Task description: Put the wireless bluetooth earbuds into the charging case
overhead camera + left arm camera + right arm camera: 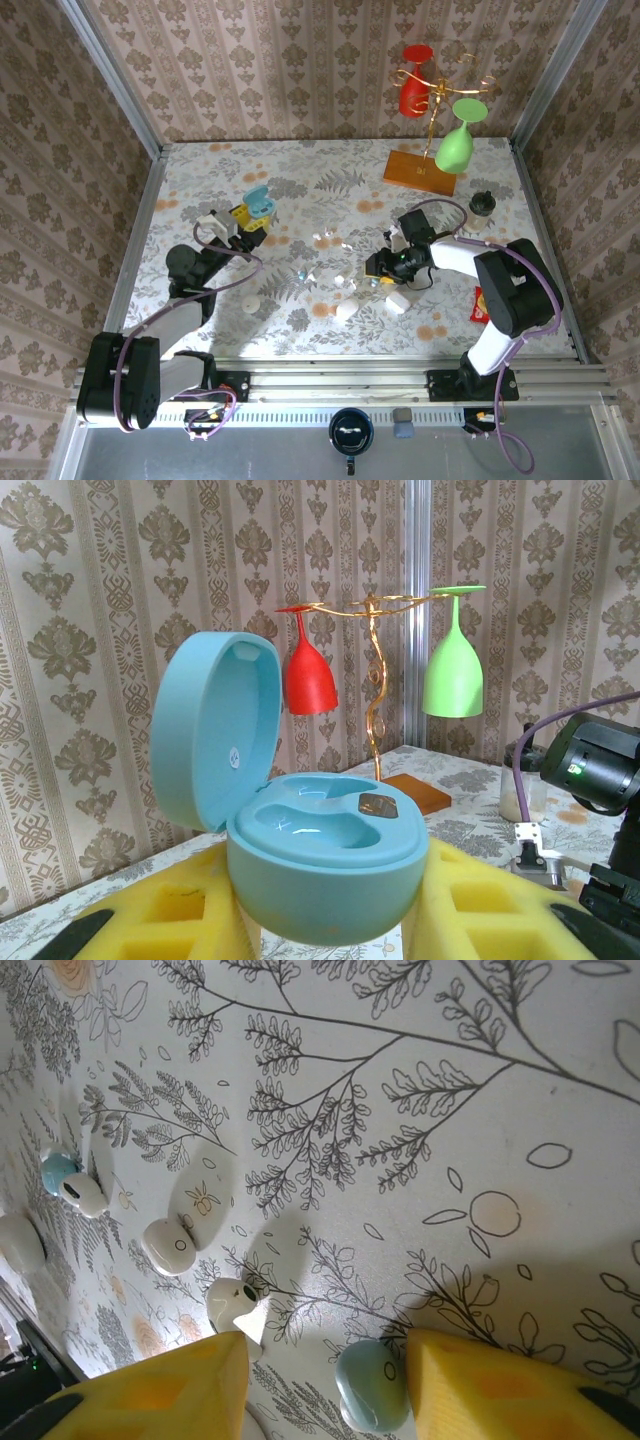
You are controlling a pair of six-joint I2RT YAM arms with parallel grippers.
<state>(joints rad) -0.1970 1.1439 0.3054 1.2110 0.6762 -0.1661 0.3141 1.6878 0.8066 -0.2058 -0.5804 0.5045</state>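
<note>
Left claw [320, 925] is clamped on the blue case [320, 860], which sits upright between its yellow fingers [180, 910] with the lid [215, 745] swung open to one side and the two wells facing up. From above, that case is held over the left part of the bench [200, 180], well apart from the right arm. Right claw [325, 1355] is spread open and holds nothing; it is low over the bench, and a small pale blue bud [372, 1385] lies on the surface between its fingers, just beside one of them, though I cannot tell whether they touch. A white earbud [235, 1305] lies close to the other finger. More earbuds [170, 1245] are scattered on the bench beyond it, none of them in the blue case. Three white cases [346, 311] lie nearer the arm bases, one left of centre and two close together by the right claw. At the far right of the bench stands a gold rack [375, 680] on a wooden base, with a red glass [308, 675] and a green glass [452, 670] hanging upside down from it.
</note>
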